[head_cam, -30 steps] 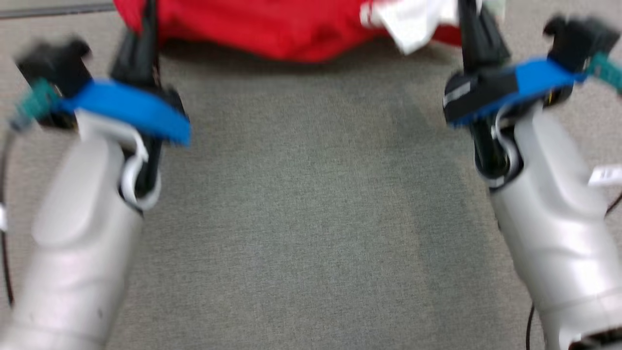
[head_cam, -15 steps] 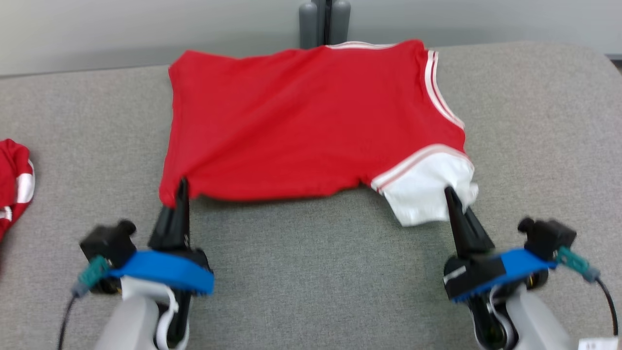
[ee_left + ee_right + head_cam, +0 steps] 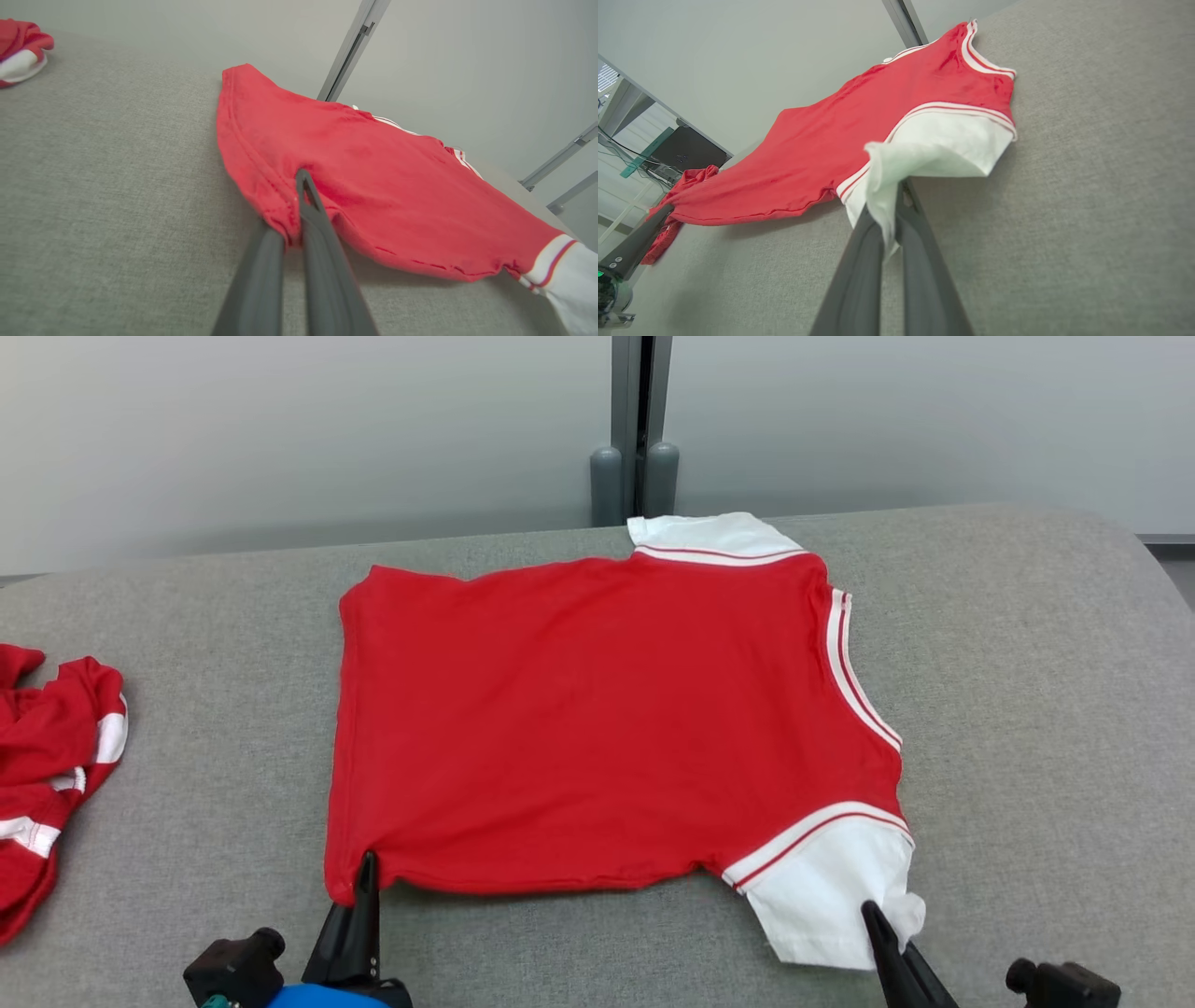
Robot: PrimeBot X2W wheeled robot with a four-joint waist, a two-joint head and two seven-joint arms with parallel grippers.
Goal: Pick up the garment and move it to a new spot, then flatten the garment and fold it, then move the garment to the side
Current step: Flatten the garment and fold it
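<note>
Our left pincer (image 3: 367, 863) is clamped tight on the near hem corner of the garment (image 3: 597, 709). Our right pincer (image 3: 870, 910) is pinched shut on the cuff of its near white sleeve (image 3: 831, 887). From both sets of fingertips the red shirt spreads straight ahead, its far part lying on the grey padded surface (image 3: 1046, 691), with the whole near edge held up well clear of it. Its hem-to-collar axis, which we take for the long one, runs crosswise from the left pincer to the right. The hem lies on the left pincer's side and the striped neck points out past the right pincer. Each arm is nearest its own corner, so we judge that a fold would carry this near edge forward over the far one. A crumpled second garment (image 3: 56, 756) lies well off beyond the left pincer's outer side.
</note>
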